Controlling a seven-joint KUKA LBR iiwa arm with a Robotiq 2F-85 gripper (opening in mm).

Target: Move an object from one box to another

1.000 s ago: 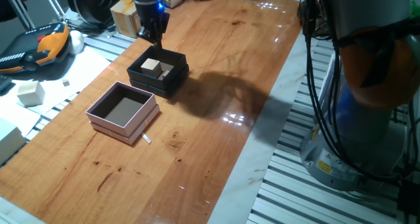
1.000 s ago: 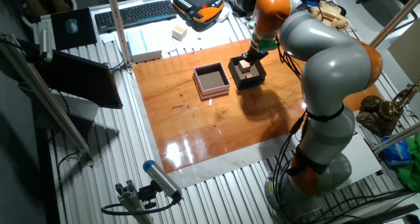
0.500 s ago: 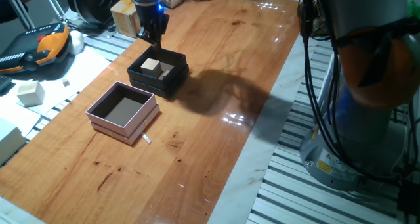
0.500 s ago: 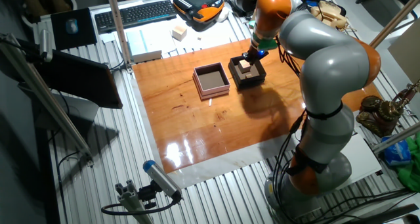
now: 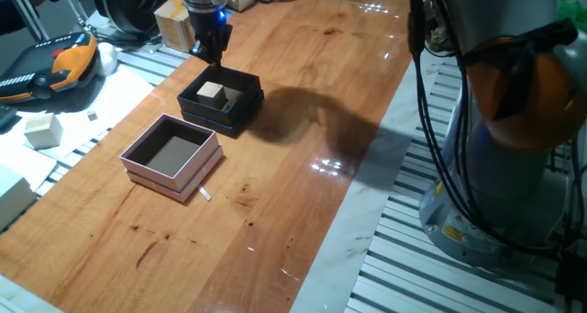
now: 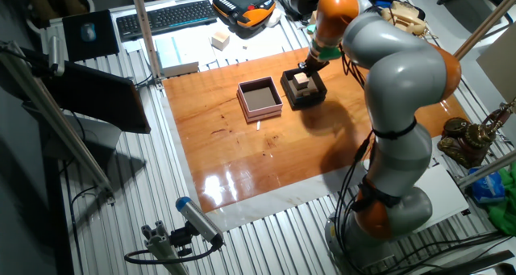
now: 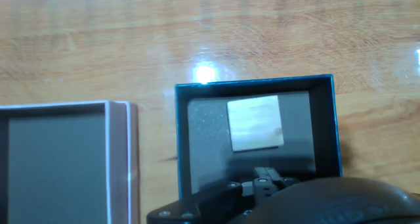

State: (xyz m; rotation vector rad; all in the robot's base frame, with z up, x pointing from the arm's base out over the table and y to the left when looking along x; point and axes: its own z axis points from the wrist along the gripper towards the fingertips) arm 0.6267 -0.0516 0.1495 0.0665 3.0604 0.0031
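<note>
The black box point(image 5: 223, 109) stands on the wooden table with a pale wooden block point(image 5: 212, 94) inside it. The pink box point(image 5: 172, 155) sits just in front of it, with nothing in it. My gripper point(image 5: 211, 56) hangs above the black box's far rim, fingers together, holding nothing. In the other fixed view the gripper point(image 6: 310, 64) is over the black box point(image 6: 305, 95) and block point(image 6: 301, 79), with the pink box point(image 6: 260, 99) to the left. The hand view looks down on the block point(image 7: 255, 123) in the black box point(image 7: 333, 125); the pink box point(image 7: 122, 152) is at the left.
A cardboard carton point(image 5: 172, 21) stands behind the gripper off the table's edge. A loose pale cube point(image 5: 41, 129) and an orange-black pendant point(image 5: 55, 65) lie at the left. A small white scrap point(image 5: 204, 195) lies by the pink box. The robot's base point(image 5: 495, 166) stands at the right.
The gripper has shifted very slightly toward the back left above the black box, and the arm's shadow has moved. The block and both boxes have not moved.
</note>
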